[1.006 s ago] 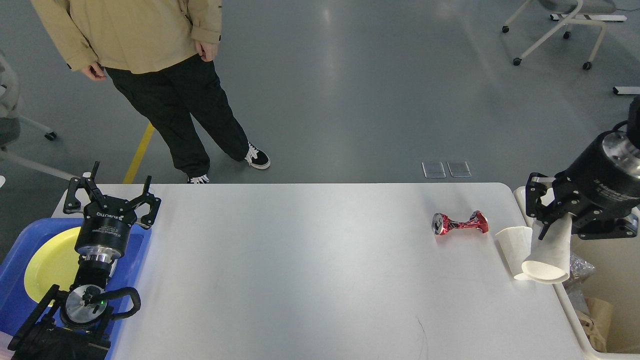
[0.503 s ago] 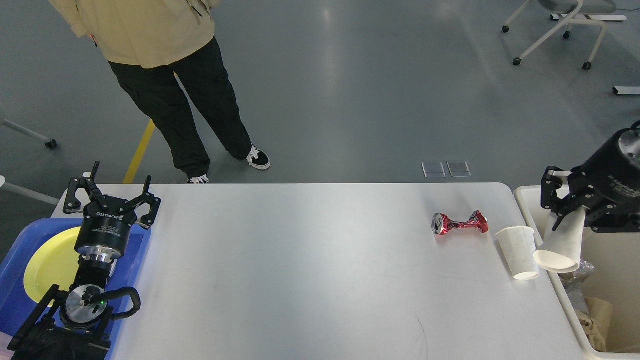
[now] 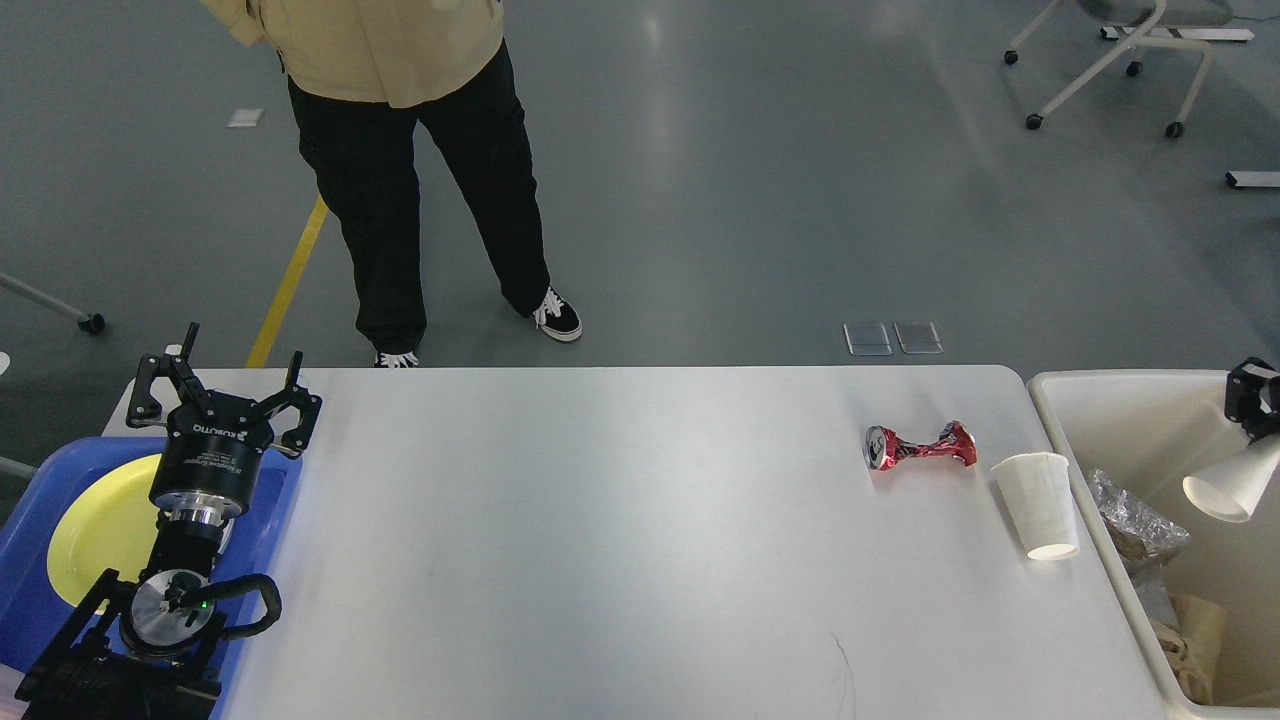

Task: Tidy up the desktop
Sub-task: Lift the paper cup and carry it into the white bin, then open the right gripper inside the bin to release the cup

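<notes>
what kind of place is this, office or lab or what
Probably a robotics lab or test room: a bare grey floor with a yellow line, wheeled chairs, and a staged white desktop with a bin beside it.

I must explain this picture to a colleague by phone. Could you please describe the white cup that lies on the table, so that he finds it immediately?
Start at the white desktop and go to its right end, beside the cream bin. There a white paper cup lies on its side, mouth away from the viewer. Its neighbour, the crushed can, is red, and the other white cup hangs over the bin.
</notes>
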Action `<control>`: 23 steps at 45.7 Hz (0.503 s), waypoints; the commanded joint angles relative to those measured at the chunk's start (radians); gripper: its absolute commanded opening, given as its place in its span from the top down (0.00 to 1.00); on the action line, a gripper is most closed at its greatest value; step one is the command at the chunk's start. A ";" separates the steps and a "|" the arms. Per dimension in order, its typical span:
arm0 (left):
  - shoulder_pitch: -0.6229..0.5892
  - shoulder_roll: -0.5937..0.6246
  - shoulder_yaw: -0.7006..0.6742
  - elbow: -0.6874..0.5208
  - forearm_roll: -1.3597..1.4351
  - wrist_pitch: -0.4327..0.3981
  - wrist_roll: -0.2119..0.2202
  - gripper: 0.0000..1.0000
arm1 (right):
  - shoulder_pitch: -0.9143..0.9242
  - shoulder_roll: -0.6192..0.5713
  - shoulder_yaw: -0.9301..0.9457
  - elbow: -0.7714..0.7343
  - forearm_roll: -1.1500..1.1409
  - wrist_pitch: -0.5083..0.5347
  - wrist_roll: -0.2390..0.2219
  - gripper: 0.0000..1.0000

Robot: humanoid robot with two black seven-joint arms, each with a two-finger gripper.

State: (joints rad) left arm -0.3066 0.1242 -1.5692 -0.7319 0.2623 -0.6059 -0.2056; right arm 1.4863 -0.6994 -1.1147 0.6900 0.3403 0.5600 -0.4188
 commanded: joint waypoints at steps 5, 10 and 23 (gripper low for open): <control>0.000 0.000 0.000 0.000 0.000 0.000 0.000 0.04 | -0.371 0.104 0.177 -0.259 -0.052 -0.216 0.002 1.00; 0.000 0.000 0.000 0.000 0.000 0.000 0.000 0.04 | -0.527 0.196 0.182 -0.348 -0.075 -0.389 0.003 1.00; 0.000 0.000 0.001 0.000 0.000 0.000 0.000 0.04 | -0.811 0.377 0.173 -0.527 -0.165 -0.632 0.092 1.00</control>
State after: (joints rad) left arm -0.3066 0.1243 -1.5689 -0.7319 0.2623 -0.6059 -0.2056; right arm 0.7333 -0.3519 -0.9409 0.1870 0.1922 -0.0161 -0.3527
